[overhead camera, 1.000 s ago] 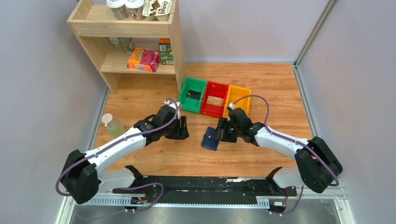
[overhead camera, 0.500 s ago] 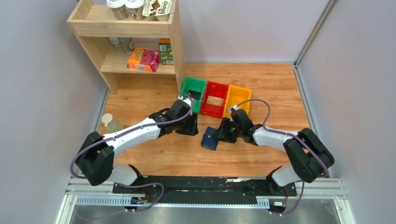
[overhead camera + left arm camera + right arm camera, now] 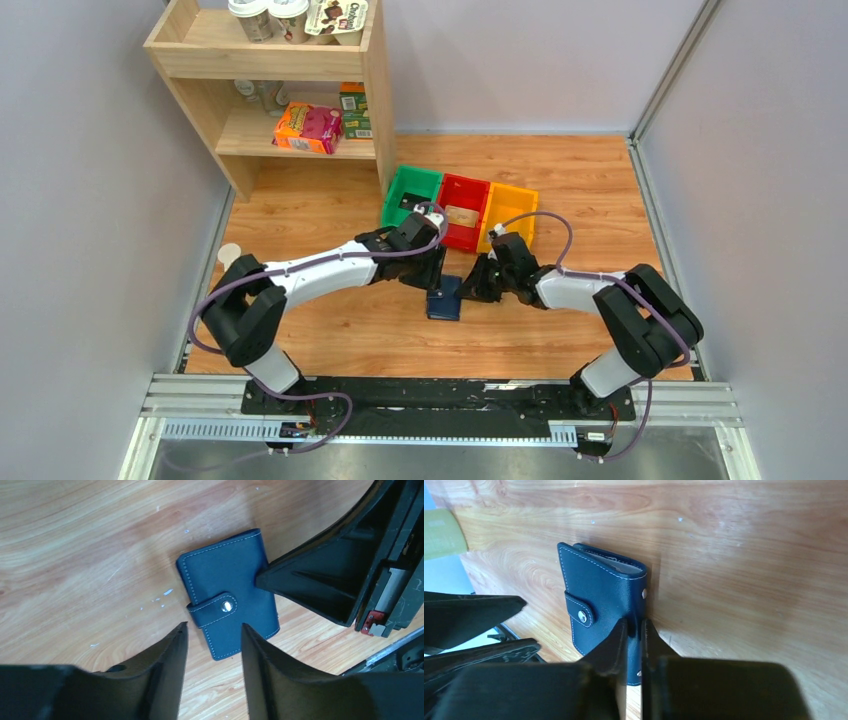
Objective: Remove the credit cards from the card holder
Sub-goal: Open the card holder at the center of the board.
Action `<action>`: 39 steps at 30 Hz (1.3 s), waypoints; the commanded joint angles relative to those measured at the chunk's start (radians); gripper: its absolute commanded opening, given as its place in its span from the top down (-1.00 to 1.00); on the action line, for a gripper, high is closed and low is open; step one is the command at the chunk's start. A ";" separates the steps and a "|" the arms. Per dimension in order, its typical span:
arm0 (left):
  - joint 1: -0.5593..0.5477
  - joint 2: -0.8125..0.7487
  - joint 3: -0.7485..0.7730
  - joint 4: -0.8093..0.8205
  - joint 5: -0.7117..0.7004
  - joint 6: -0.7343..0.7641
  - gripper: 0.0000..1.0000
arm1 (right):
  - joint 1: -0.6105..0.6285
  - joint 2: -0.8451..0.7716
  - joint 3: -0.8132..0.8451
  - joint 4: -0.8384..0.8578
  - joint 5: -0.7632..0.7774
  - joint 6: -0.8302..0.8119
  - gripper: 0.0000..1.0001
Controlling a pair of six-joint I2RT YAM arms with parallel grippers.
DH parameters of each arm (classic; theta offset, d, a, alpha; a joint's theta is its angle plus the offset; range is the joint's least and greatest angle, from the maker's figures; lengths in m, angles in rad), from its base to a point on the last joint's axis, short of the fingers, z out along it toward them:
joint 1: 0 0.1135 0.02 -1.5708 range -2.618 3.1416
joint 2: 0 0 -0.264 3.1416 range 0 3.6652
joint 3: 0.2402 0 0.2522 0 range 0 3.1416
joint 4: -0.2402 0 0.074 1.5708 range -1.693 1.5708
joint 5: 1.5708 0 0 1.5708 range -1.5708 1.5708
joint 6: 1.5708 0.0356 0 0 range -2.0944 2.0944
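navy card holder [image 3: 444, 299] lay closed on the wood table [image 3: 330, 340], strap snapped. right gripper [image 3: 634, 639] was clamped on the holder's spine edge. left gripper [image 3: 212, 647] hung over the holder's strap side, fingers spread apart. tan credit card [image 3: 461, 215] sat in the red bin [image 3: 465, 182] beyond the holder.

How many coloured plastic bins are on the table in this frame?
3, in one row: green bin left, red bin middle, yellow bin right; none looks hidden.
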State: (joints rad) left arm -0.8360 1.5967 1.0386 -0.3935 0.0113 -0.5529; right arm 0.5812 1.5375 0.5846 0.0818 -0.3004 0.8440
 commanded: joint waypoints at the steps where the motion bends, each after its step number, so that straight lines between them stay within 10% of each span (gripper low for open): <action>1: -0.040 0.048 0.070 -0.028 -0.042 0.028 0.09 | 0.003 0.049 -0.029 -0.025 0.009 -0.029 1.00; 29: -0.182 0.312 0.239 -0.263 -0.247 0.007 0.23 | 0.008 0.050 -0.017 -0.056 0.029 -0.043 1.00; 39: -0.192 0.229 0.238 -0.275 -0.355 0.011 1.00 | 0.009 0.053 -0.019 -0.054 0.024 -0.048 1.00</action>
State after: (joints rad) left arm -1.0248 1.8828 1.3025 -0.6189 -0.3035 -0.5446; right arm 0.5808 1.5509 0.5842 0.1112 -0.3229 0.8410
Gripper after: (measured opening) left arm 0.043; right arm 0.026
